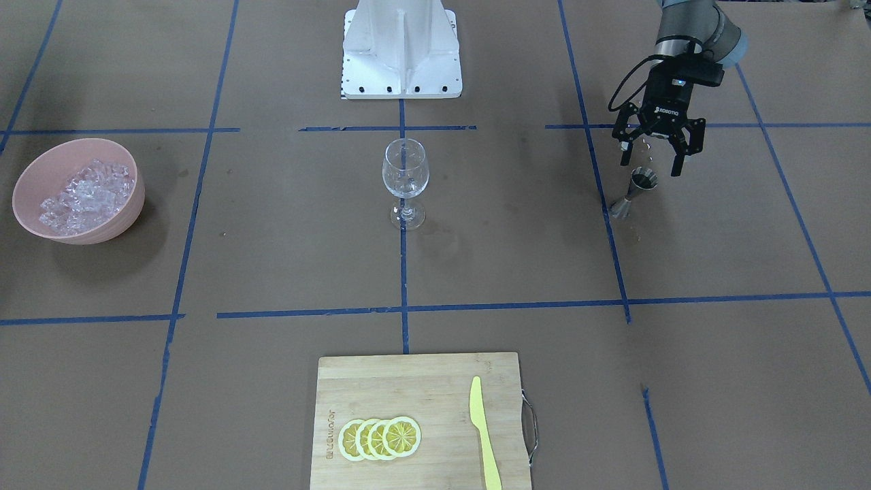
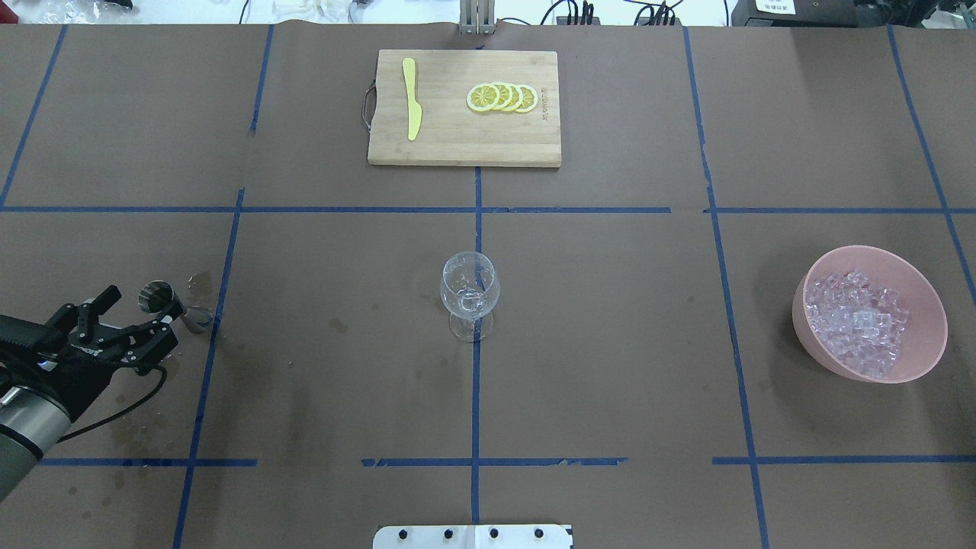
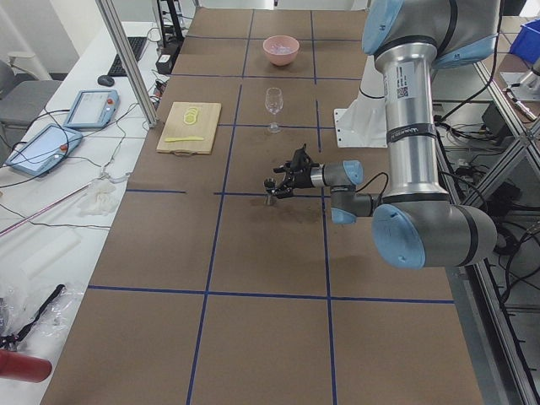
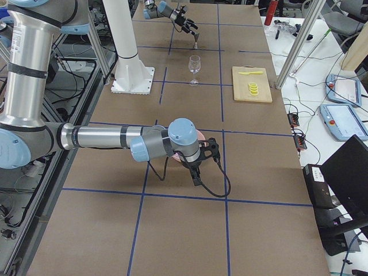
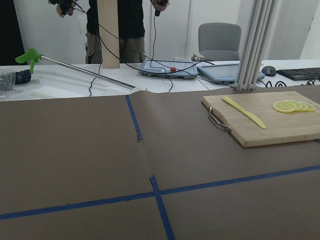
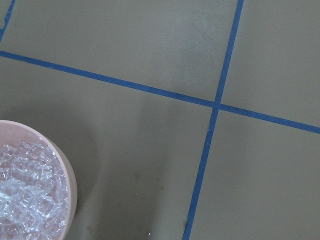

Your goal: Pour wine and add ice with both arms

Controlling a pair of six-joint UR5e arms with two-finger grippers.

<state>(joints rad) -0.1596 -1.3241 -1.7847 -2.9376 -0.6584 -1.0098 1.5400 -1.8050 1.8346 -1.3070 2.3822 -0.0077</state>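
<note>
Nearest the robot: white pedestal base plate (image 2: pixel 473 536) at the table (image 2: pixel 610 381) edge. Next out, on robot's left: left gripper (image 2: pixel 137 314) low over the table on the left arm (image 2: pixel 23 427), jaws spread wide, gripping nothing. Steel jigger (image 2: pixel 162 300) upright right at the fingertips, roughly between them in the front view; contact not resolvable. Wine (image 1: pixel 644 179): jigger's upper cup too small in view to judge level, or whether it holds any. Dark wet-looking blotches (image 2: pixel 200 284) on the brown paper just beside the jigger. Table centre: clear stemmed wine glass (image 2: pixel 468 293) upright on the blue tape line (image 2: pixel 476 213), well apart from the left gripper. Robot's right: pink bowl (image 2: pixel 919 286) holding the ice (image 2: pixel 858 320), a heap of clear chunks filling most of it. Right gripper (image 4: pixel 197 172) seen only in the right side view, above the table by the bowl; can't tell jaw opening from there. Right wrist camera: bowl rim and ice in lower left corner, otherwise paper and tape. Far edge: bamboo cutting board (image 2: pixel 457 137) with yellow plastic knife (image 2: pixel 412 99) and overlapping lemon slices (image 2: pixel 503 97), apart from each other. Beyond the table, via left wrist camera: person (image 5: pixel 120 30) standing, grey chair (image 5: pixel 219 40), teach pendants (image 5: pixel 167 70).
</note>
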